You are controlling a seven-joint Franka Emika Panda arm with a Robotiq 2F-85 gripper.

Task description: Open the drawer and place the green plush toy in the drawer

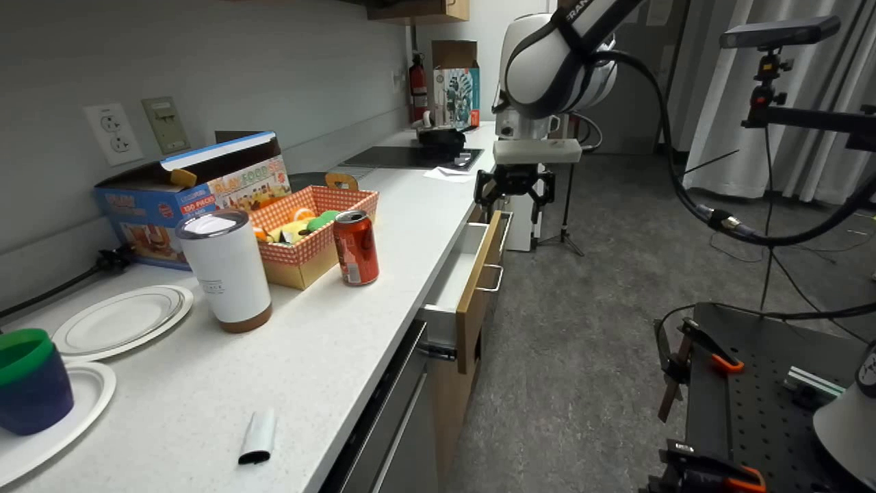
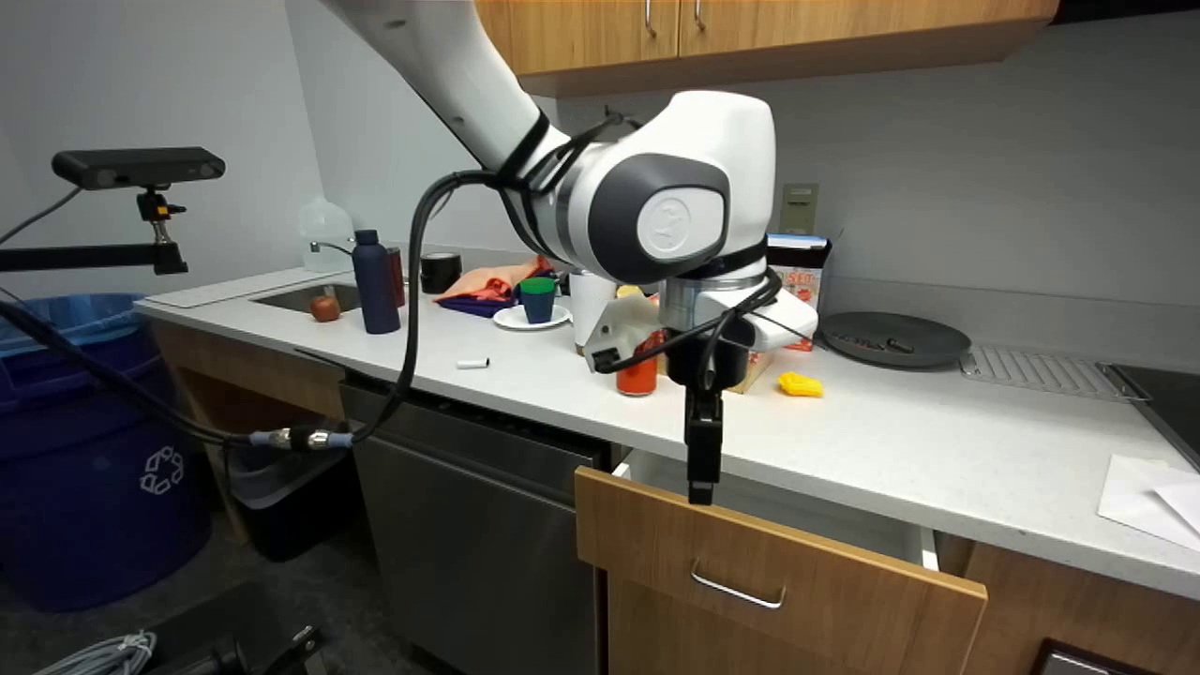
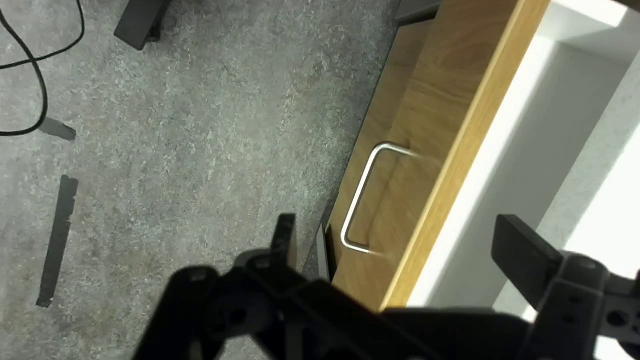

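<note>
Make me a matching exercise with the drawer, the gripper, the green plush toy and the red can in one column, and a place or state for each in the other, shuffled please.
Column one
1. drawer
2. gripper
3. green plush toy
4. red can

Column two
A. inside the checked basket
B. jaws apart, nothing held
C. standing upright on the countertop
D. pulled out below the countertop

Right pairs: 1-D; 2-B; 3-A; 4-C

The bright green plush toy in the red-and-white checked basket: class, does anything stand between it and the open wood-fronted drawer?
Yes. The wall of the checked basket surrounds the plush toy, and outside it, on the side toward the drawer, stands a red metal drinks can. A lift over both would probably clear them.
</note>
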